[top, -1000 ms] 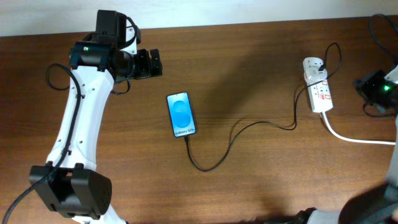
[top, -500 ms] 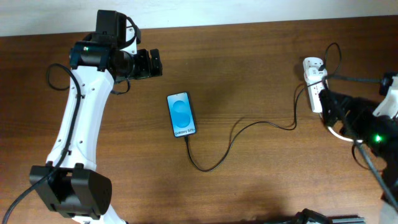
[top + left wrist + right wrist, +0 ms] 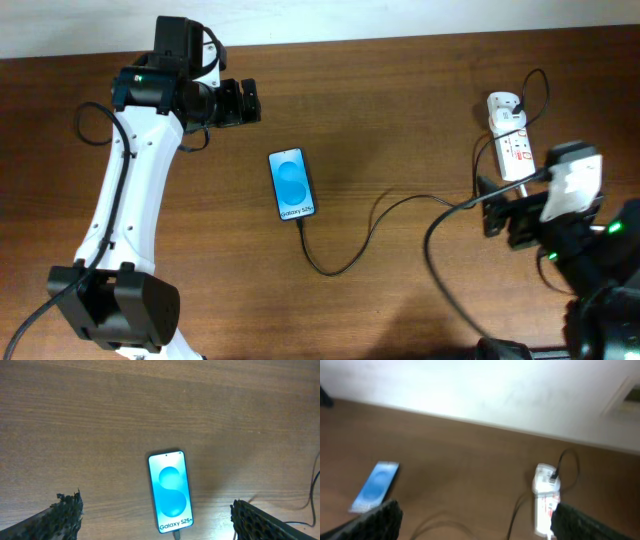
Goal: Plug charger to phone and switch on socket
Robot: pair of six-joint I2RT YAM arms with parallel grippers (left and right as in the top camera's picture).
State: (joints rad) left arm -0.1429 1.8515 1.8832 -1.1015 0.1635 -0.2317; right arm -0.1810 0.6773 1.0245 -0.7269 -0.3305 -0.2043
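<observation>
The phone [image 3: 292, 184] lies flat in the middle of the table, its blue screen lit. It also shows in the left wrist view, phone [image 3: 171, 491], and blurred in the right wrist view, phone [image 3: 376, 485]. The charger [image 3: 345, 262] loops from the phone's bottom edge, where its connector tip [image 3: 176, 535] sits, across to the white socket [image 3: 512, 140] at the far right. My left gripper [image 3: 250, 102] hangs open up and left of the phone. My right gripper [image 3: 487, 207] stands open and holds nothing, just below and left of the socket [image 3: 546, 497].
The thick white cord [image 3: 530, 200] leaves the socket's near end under my right arm. A white wall [image 3: 480, 390] runs along the table's far edge. Bare brown wood [image 3: 400, 110] lies between phone and socket.
My right arm has swung in from the right edge, past the socket, to a spot below and left of it, and its jaws have opened. The left arm, phone and charger have not moved.
</observation>
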